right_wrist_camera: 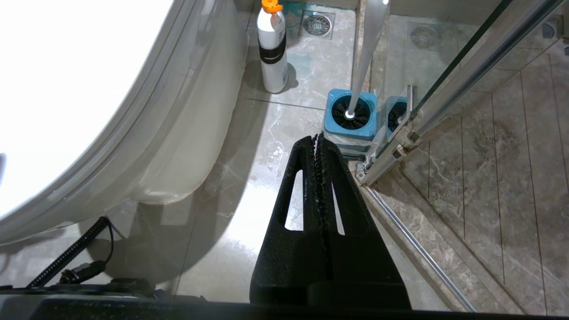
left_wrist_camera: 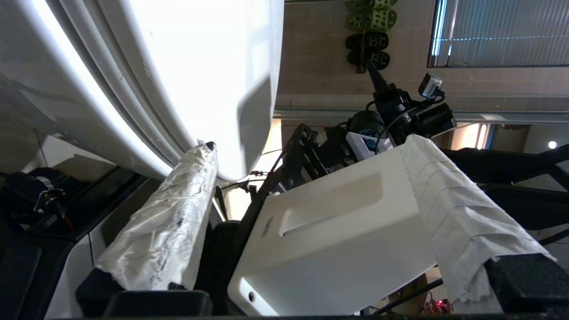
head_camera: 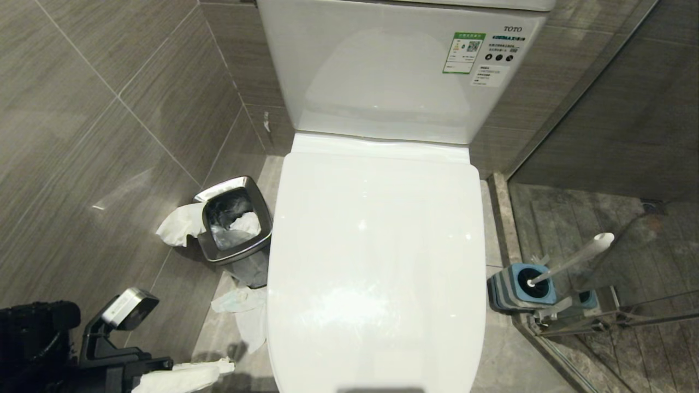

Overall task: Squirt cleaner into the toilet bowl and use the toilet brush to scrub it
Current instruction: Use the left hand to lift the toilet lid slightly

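Looking at where we're sitting on this one, the lid [head_camera: 377,256] is lying flat down over the toilet bowl, so we can't see the bowl itself or any cleaner in it, and we're honestly not able to tell whether the squirting and scrubbing are done or haven't begun. The toilet brush [head_camera: 573,261] is standing in its blue-topped holder [head_camera: 521,286] on the floor, on the robot's right side of the toilet beside the glass shower partition [right_wrist_camera: 471,71]. A white bottle with an orange cap [right_wrist_camera: 272,49] is waiting on the floor near the base too. Our left gripper [left_wrist_camera: 311,213] is hanging low beside the toilet's front edge with its tissue-wrapped fingers [left_wrist_camera: 169,222] spread wide, holding nothing. The right gripper [right_wrist_camera: 321,146] is pointing down at the floor near the holder, pinched closed and empty. Room-wise we're dealing with grey tiled walls, a marbled floor, and a steel waste bin [head_camera: 236,224] with crumpled tissue [head_camera: 177,224] lying around it.
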